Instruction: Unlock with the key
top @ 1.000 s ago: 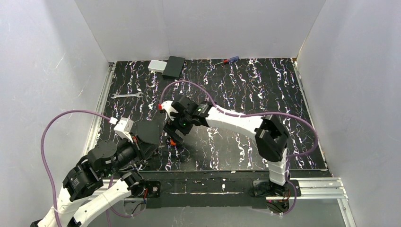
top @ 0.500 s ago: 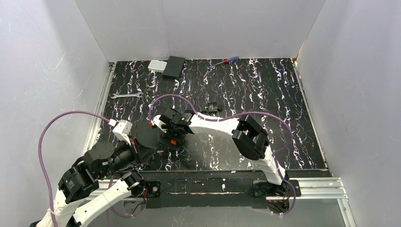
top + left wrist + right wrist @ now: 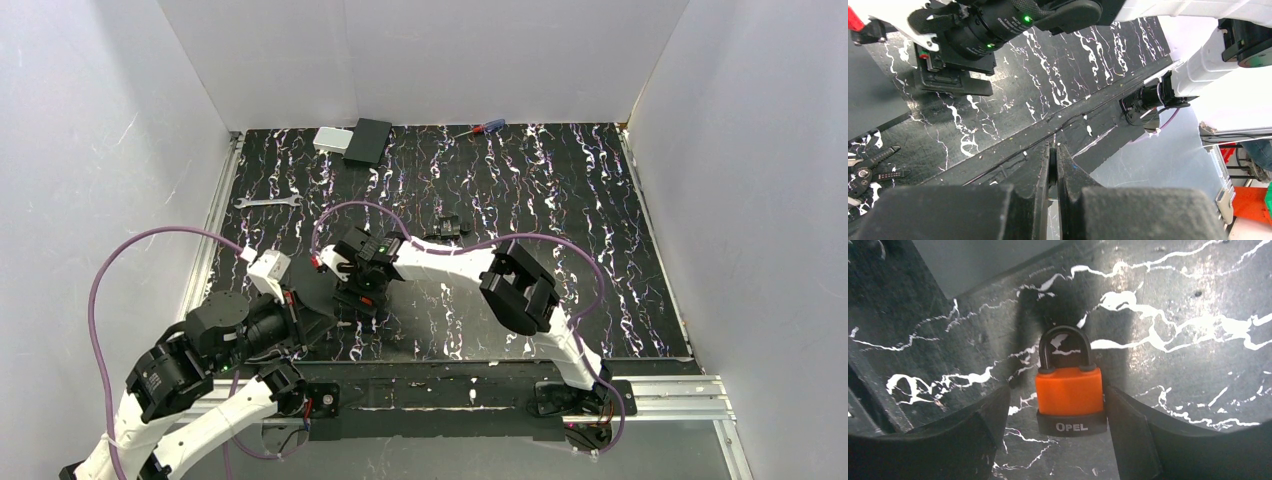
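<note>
Key (image 3: 1052,167): thin sliver seen edge-on, apparently pinched between the near-closed fingers of the left gripper (image 3: 1052,146), above the desk's (image 3: 1013,100) near edge.
Orange padlock (image 3: 1070,390): black shackle, "OPEL" on its base, lying on the desk between the spread fingers of the right gripper (image 3: 1055,401); one finger just beside its body, the other apart.
Wrench (image 3: 267,202): far left, well apart.

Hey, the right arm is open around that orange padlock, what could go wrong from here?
The orange padlock lies flat, off centre in the open right end effector; closing may skew it. Its base faces that wrist, so a keyhole there could be blocked. The left end effector pinches what looks like the key; it might slip.
</note>
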You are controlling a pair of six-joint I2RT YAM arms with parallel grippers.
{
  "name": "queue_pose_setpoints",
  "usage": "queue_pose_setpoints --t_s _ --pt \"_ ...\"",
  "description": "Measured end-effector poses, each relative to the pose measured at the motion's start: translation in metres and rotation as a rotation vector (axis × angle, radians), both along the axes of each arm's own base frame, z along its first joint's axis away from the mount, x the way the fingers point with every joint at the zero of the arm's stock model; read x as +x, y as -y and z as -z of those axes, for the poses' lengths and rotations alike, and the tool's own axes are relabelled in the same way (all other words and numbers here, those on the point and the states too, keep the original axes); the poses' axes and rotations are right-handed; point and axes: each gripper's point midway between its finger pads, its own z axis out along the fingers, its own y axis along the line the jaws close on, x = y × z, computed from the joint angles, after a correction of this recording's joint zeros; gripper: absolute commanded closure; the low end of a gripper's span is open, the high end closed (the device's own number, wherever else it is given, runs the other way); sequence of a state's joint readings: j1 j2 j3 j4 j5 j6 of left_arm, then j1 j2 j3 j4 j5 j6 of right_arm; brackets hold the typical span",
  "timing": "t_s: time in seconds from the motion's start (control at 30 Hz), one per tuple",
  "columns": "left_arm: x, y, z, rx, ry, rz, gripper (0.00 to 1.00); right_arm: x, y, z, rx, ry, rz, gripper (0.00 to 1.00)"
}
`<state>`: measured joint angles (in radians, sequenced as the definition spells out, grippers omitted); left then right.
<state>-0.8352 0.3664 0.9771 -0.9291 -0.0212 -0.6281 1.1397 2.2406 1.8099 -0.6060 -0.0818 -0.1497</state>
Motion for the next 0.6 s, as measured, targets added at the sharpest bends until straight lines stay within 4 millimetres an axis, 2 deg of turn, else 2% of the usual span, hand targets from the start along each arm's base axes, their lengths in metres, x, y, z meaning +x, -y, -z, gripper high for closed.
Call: queue_pose_setpoints --t_s 0.13,0.2,0.27,0.43,0.6 --pt "-0.0005 0.0010 0.0004 0.001 -0.005 0.005 1.00 0.0004 -0.0093 -0.0033 0.037 -0.039 -0.002 0.34" --pt "-0.0004 0.0013 0.0006 0.002 -0.006 0.006 1.00 0.0023 -0.0112 -0.0037 0.049 -0.052 0.003 0.35" --pt "-0.0001 0.0016 0.0001 0.004 -0.007 0.006 1.00 0.0031 -0.0108 -0.0031 0.053 -0.065 0.007 0.32" --pt "0.0017 0.0036 0.0006 0.015 -0.013 0.008 1.00 0.0067 -0.0091 -0.0024 0.055 -0.071 0.013 0.15" --pt "0.0034 0.0052 0.0020 0.027 -0.016 0.012 1.00 0.0054 -0.0090 -0.0037 0.068 -0.078 -0.003 0.17"
